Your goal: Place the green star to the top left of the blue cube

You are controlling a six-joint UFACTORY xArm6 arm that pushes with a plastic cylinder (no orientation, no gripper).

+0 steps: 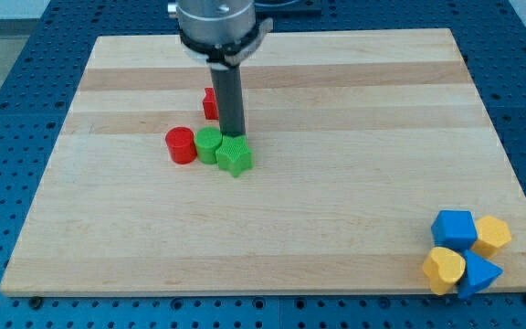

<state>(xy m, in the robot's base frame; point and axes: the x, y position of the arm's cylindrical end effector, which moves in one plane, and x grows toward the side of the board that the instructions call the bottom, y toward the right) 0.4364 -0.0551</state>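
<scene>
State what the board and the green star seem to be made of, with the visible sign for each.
Board: looks like pale wood, matt, showing plank bands and grain. Green star: probably painted wood or plastic, uniform opaque colour with soft sheen; the picture leaves it open.

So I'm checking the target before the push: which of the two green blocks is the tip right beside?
The green star. My tip sits at its upper edge, whereas the green cylinder lies further to the view's left, next to the red cylinder.
</scene>
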